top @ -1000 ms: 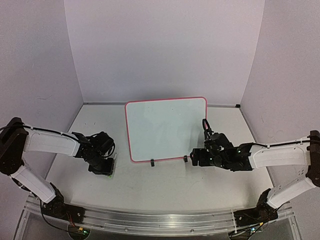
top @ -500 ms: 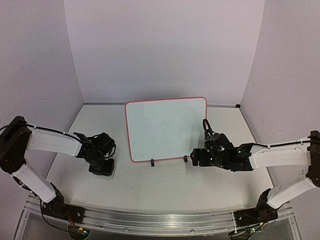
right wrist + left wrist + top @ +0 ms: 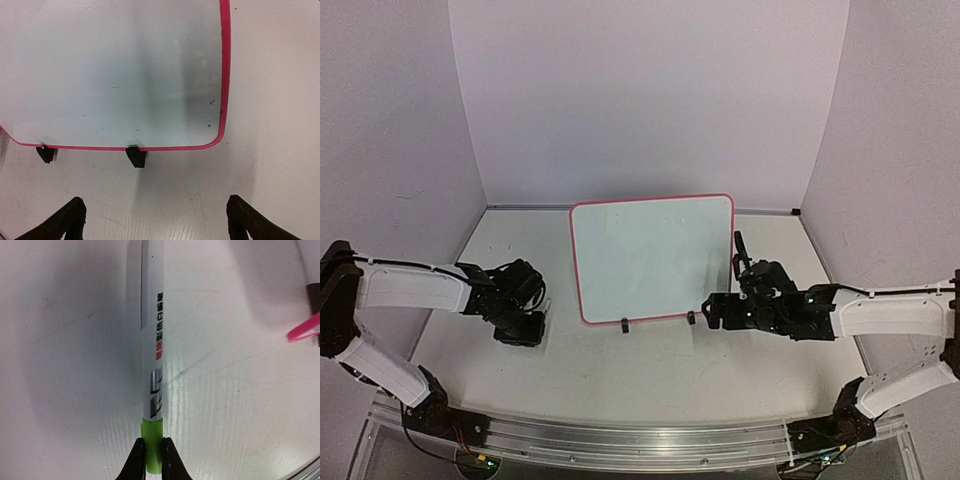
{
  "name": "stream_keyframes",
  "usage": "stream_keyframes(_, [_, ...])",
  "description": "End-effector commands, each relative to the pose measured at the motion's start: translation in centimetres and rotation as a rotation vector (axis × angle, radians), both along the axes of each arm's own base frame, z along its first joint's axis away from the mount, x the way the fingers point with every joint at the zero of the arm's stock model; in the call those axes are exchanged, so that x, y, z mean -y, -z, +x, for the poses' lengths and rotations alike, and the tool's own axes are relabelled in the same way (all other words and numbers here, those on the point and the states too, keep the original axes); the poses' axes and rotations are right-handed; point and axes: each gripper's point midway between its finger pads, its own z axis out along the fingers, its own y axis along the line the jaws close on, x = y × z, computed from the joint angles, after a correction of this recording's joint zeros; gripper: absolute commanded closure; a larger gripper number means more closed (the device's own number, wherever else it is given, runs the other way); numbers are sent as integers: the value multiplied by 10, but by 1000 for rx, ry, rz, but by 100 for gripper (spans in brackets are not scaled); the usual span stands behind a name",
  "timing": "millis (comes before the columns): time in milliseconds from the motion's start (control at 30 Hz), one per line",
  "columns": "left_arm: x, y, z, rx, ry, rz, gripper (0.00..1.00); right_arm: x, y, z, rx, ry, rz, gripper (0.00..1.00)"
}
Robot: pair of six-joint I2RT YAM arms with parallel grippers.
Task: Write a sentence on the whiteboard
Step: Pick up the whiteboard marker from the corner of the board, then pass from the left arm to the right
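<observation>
The whiteboard stands tilted at the middle of the table on two black clip feet, with its red-pink rim showing. Its face is blank, and no sentence shows on it. My left gripper is low over the table, left of the board. It is shut on the green end of a white marker, which points away from the gripper. My right gripper is open and empty, just in front of the board's lower right corner, with its fingertips wide apart.
The board's lower left corner and one clip foot show at the right edge of the left wrist view. White walls close the table on three sides. A metal rail runs along the near edge.
The left gripper has shifted slightly up and to the left with the marker's end in it. The right gripper has drawn back slightly to the right. The board has not moved.
</observation>
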Motion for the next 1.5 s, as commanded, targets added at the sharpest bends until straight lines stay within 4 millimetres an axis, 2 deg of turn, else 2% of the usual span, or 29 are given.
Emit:
stream_keyframes(0, [4,-60,8,168,33,-103,100,-15,-43,2,-6,-156,141,5])
stream_keyframes(67, [5,-85,7,219,48,-153,100,-19,-62,3,-11,-226,209,4])
stream_keyframes(267, [22,-160,-5,349,185,-333,100,-50,-116,-18,-24,-479,353,2])
stream_keyframes(400, [51,-195,-23,357,384,-468,100,-69,-145,-34,-41,-628,443,2])
stream_keyframes(567, [89,-227,-56,322,639,-663,100,-85,-160,-57,-121,-784,533,2])
stream_keyframes(667, [109,-235,-72,281,754,-714,100,-92,-160,-69,-191,-852,574,5])
stream_keyframes(833, [149,-236,-101,187,927,-782,100,-99,-162,-87,-284,-962,639,8])
stream_keyframes(1033, [188,-216,-128,63,1089,-743,100,-106,-166,-102,-338,-1038,670,11])
stream_keyframes(1200, [204,-221,-138,28,1164,-796,100,-111,-155,-110,-389,-1064,661,17])
stream_keyframes(1467, [214,-215,-146,-69,1219,-819,100,-124,-144,-132,-428,-1134,638,22])
